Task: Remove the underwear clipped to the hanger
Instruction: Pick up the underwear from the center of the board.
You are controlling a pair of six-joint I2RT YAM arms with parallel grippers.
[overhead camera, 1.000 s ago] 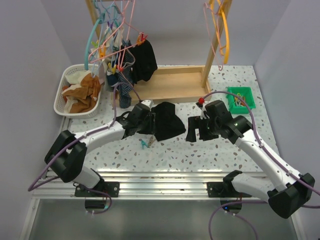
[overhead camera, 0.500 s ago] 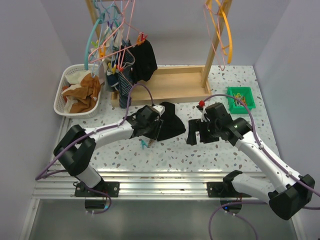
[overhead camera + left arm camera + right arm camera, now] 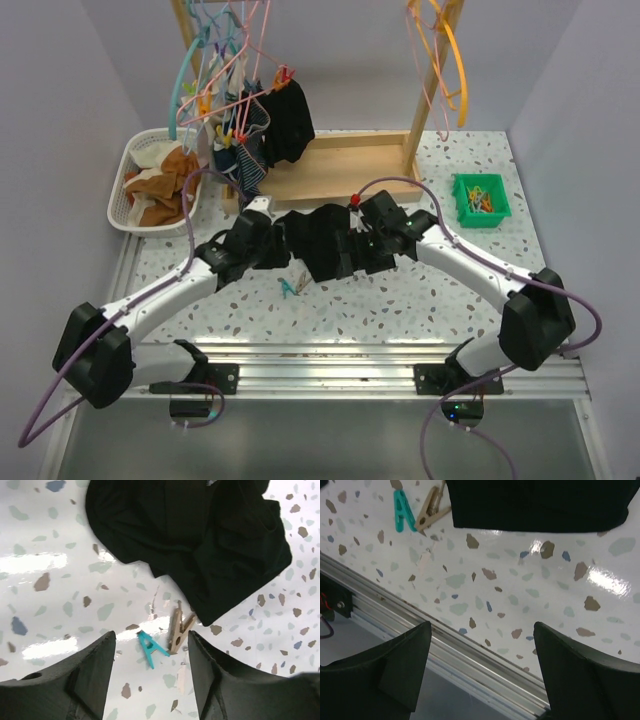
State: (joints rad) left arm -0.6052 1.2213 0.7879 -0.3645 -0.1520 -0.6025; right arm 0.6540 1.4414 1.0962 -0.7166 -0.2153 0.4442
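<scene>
A black underwear [image 3: 318, 238] lies limp on the table between my two grippers. It also shows in the left wrist view [image 3: 200, 540] and at the top of the right wrist view [image 3: 535, 502]. My left gripper [image 3: 283, 256] is open and empty just left of it, above a teal clothespin [image 3: 150, 648] and a wooden clothespin [image 3: 179, 628]. My right gripper [image 3: 347, 262] is open and empty over the cloth's right part, pointing toward the near rail. Another black underwear [image 3: 290, 120] hangs clipped to a pink hanger [image 3: 245, 70] on the rack.
A white basket [image 3: 120, 195] of orange-brown cloth stands at the left. Dark striped garments [image 3: 250, 155] hang by the wooden rack base [image 3: 340, 170]. A green tray [image 3: 480, 196] of pins sits at the right. An orange hanger [image 3: 448, 60] hangs back right. The two pins [image 3: 292, 286] lie near the front.
My right arm has swung left and now sits over the right side of the black underwear. My left gripper has drawn back to the left off the cloth.
</scene>
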